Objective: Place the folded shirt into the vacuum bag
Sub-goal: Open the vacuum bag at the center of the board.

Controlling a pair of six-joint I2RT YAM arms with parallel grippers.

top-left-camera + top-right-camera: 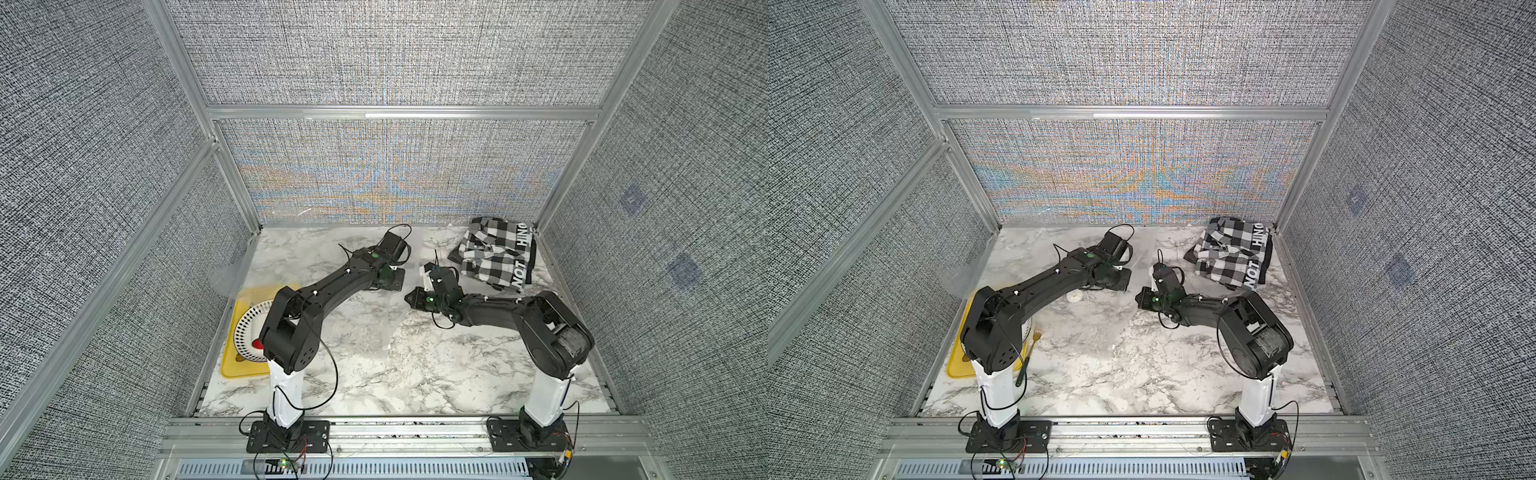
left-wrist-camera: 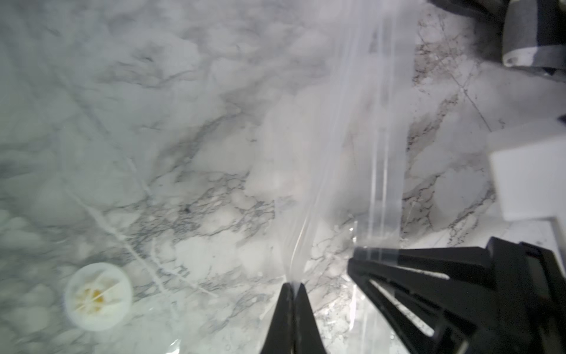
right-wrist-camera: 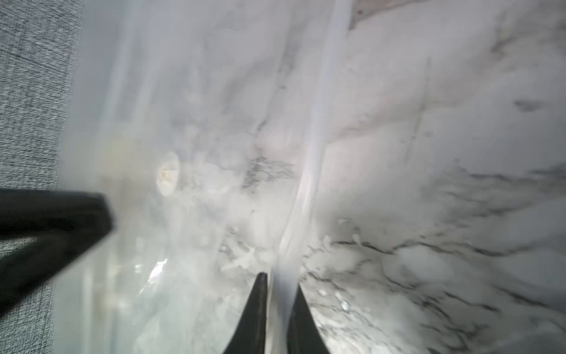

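The folded shirt (image 1: pixel 496 253) (image 1: pixel 1231 251), black-and-white checked with a lettered black band, lies at the table's back right corner. The vacuum bag (image 2: pixel 352 122) (image 3: pixel 306 184) is clear film spread over the marble, hard to make out in both top views. Its round white valve (image 1: pixel 1074 296) (image 2: pixel 98 295) lies flat near the left forearm. My left gripper (image 2: pixel 293 285) (image 1: pixel 388 278) is shut on a fold of the bag's film. Close beside it, my right gripper (image 3: pixel 280 282) (image 1: pixel 432 272) is closing on the bag's edge strip. The shirt lies apart from both grippers, behind the right one.
A yellow tray (image 1: pixel 230 365) holds a white plate (image 1: pixel 249 328) with a striped rim at the left, partly under the left arm. A green-handled fork (image 1: pixel 1027 353) lies beside it. Fabric walls (image 1: pixel 374 174) with metal frames close in three sides.
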